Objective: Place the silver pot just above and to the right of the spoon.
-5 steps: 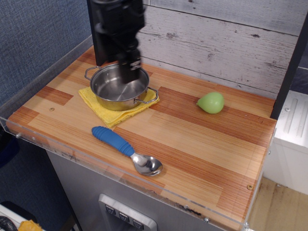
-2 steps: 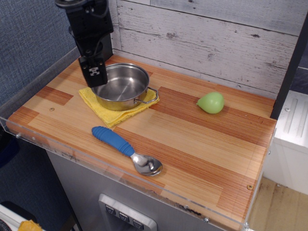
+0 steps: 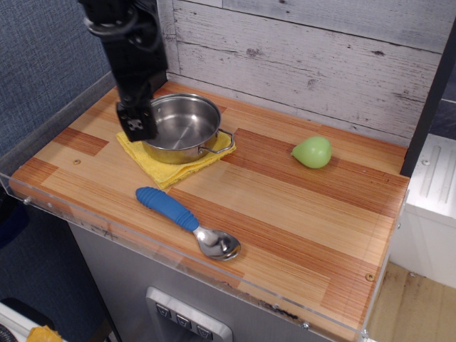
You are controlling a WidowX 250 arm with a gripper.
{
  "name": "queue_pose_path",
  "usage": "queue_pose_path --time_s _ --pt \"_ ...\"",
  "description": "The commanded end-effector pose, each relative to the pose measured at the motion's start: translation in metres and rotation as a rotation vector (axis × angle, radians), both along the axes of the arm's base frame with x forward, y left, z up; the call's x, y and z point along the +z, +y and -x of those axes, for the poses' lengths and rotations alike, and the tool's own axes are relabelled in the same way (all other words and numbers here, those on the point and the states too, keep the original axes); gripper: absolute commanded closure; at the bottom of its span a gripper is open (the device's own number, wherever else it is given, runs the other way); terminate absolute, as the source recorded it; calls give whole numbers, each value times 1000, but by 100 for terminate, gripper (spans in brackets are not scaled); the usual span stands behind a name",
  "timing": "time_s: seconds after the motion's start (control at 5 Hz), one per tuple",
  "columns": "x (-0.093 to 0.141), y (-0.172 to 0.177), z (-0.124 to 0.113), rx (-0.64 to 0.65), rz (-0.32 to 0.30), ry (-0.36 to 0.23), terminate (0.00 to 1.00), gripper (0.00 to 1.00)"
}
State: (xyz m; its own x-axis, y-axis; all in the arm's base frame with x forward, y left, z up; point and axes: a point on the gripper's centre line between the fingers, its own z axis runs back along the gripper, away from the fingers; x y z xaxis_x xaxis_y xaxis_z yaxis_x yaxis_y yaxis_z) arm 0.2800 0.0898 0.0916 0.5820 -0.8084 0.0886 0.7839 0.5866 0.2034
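Note:
The silver pot (image 3: 182,128) stands upright on a yellow cloth (image 3: 169,165) at the back left of the wooden counter. Its right wire handle (image 3: 218,144) shows; the left handle is hidden behind my gripper (image 3: 137,123). The gripper hangs down at the pot's left rim, its black tip in the air above the counter. How its fingers stand is hidden by its own body. The spoon (image 3: 187,221) lies near the front edge, with the blue ribbed handle to the left and the metal bowl (image 3: 218,244) to the right.
A green pear-shaped object (image 3: 313,152) lies at the back right of the counter. A grey plank wall (image 3: 320,57) closes the back. A clear plastic rim (image 3: 107,228) runs along the counter's front edge.
My gripper has moved from above the pot's middle to its left rim, then dropped slightly lower there. The pot, cloth and spoon have not moved.

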Motion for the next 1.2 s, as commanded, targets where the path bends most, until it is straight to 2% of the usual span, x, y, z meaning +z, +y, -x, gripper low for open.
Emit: queue_pose_path --time_s 0.0,0.4,0.8,1.0 --pt "-17 -2 -19 -74 -48 20 0 0" --pt "-44 0 -19 -80 -26 69 0 0" --pt "-54 1 -20 -80 -13 84 0 0" --pt "-53 -10 -28 -62 -13 82 0 100"
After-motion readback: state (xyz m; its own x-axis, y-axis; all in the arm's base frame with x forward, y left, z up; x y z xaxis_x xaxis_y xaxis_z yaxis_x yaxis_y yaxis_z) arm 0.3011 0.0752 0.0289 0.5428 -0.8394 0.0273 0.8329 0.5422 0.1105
